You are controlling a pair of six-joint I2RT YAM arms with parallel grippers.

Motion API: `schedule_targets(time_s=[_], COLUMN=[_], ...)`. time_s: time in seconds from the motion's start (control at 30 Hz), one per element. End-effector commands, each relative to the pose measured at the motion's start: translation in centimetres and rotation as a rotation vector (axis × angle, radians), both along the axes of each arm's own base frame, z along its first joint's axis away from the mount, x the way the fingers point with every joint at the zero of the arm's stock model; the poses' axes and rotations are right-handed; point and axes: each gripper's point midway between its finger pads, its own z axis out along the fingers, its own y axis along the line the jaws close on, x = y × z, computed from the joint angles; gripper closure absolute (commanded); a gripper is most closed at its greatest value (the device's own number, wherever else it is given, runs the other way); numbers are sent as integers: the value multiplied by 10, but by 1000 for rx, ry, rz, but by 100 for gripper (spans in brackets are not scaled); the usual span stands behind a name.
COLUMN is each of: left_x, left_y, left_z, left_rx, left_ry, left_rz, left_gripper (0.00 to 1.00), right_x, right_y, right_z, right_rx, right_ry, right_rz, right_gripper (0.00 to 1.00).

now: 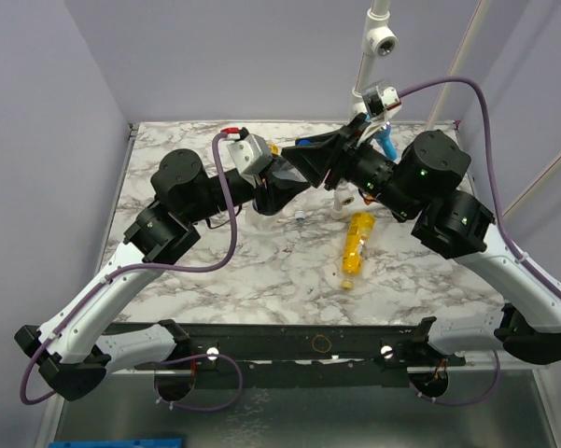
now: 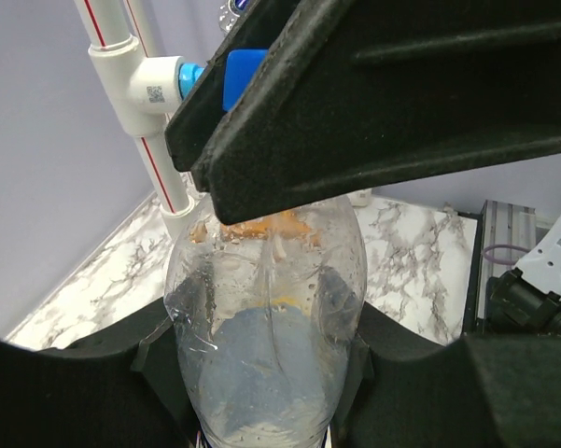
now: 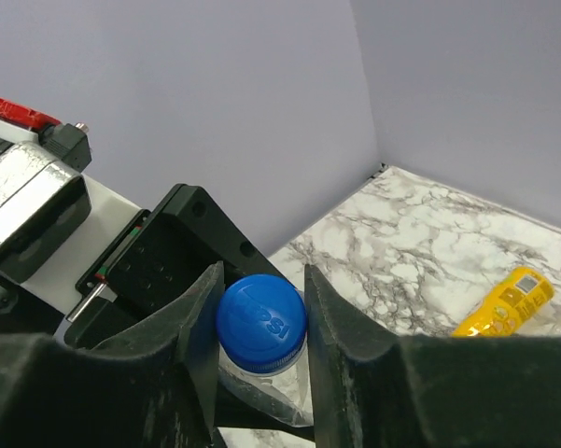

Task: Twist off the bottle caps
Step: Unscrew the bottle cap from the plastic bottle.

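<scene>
Left wrist: bottle (image 2: 266,317) held; right wrist: cap (image 3: 259,323) pinched

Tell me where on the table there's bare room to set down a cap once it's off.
Barest: the front marble between the left arm and the lying yellow bottle. A smaller patch lies between that bottle and the right arm. The back middle is crowded: the left hand holds the clear bottle, the right hand grips its blue cap.
</scene>
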Motion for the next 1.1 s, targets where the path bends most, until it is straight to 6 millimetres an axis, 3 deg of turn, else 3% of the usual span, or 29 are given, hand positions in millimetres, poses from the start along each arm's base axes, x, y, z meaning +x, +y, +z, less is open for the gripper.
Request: schedule_targets(time_s=[0.0, 0.07, 0.27, 0.37, 0.43, 0.57, 0.77, 0.8, 0.83, 0.87, 0.93, 0.97, 1.0, 1.07], left_x=[-33, -54, -120, -133, -136, -136, -128, -123, -119, -113, -97, -88, -79, -63], left_y=[-6, -9, -5, -1, -1, -1, -3, -5, -6, -7, -9, -10, -11, -11], left_z=[3, -1, -10, -11, -11, -12, -9, -10, -10, -10, -11, -11, -12, -12], left_rx=[-5, 17, 65, 78, 81, 82, 76, 74, 72, 71, 69, 67, 67, 62], left_ry=[-8, -3, 54, 79, 86, 88, 67, 60, 55, 45, 29, 29, 26, 7], left_rz=[-171, -287, -657, -744, -763, -768, -720, -690, -662, -626, -534, -484, -438, -350], left_gripper=[100, 100, 100, 100, 100, 100, 100, 100, 100, 100, 100, 100, 100, 100], right_x=[-4, -18, -88, -108, -115, -116, -87, -80, -71, -63, -48, -40, -35, -29], right_y=[-6, -5, -6, -16, -23, -32, -30, -30, -29, -30, -33, -36, -40, -47], right_z=[22, 25, 30, 35, 38, 39, 29, 27, 25, 23, 23, 26, 30, 40], right_rx=[33, 12, -36, -37, -42, -50, -92, -99, -108, -115, -111, -100, -84, -39], right_ry=[-64, -110, -268, -319, -337, -352, -304, -288, -270, -249, -214, -201, -189, -173], right_rz=[4, 72, 410, 476, 486, 463, 330, 298, 259, 219, 140, 91, 56, 0], right_gripper=[72, 78, 86, 94, 99, 99, 99, 91, 78, 54, 19, 5, 0, 0])
